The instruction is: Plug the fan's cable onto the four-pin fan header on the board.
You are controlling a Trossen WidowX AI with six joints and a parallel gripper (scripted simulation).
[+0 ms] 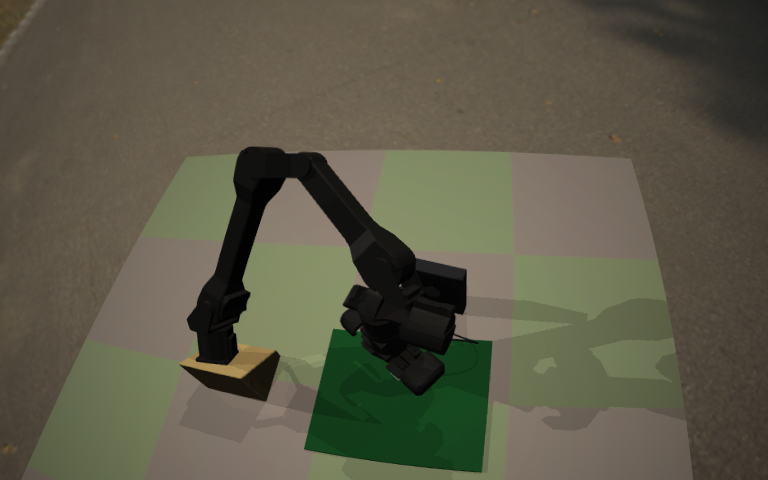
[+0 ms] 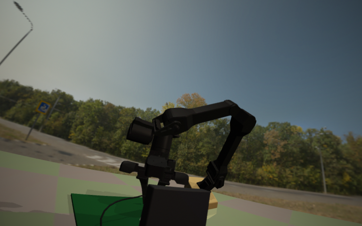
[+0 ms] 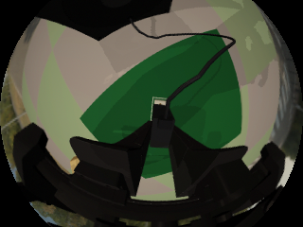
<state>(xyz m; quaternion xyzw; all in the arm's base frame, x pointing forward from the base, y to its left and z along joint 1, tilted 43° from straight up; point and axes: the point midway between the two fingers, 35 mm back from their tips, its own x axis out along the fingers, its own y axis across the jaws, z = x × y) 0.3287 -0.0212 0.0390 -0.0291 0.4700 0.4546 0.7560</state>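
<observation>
In the wrist view my gripper (image 3: 159, 125) is shut on the black plug (image 3: 162, 127), with a fingertip at either side of it. The fan's black cable (image 3: 200, 76) (image 2: 109, 204) runs from the plug's top in a bend to the dark fan (image 3: 114, 11) (image 2: 174, 207). The pale outline of the header (image 3: 152, 108) shows on the green board (image 3: 123, 104) (image 1: 396, 441) (image 2: 87, 210), right at the plug's far side. The plug covers part of it; whether the plug sits on its pins, and how deep, I cannot tell. In the top and exterior views the arm or the fan hides the plug and header.
In the top view the fan (image 1: 447, 280) stands behind the board, partly behind the wrist. The arm's base stands on a tan block (image 1: 257, 359) left of the board. The cable arcs over the board's back right part. The board lies on a checkered table (image 1: 441, 198).
</observation>
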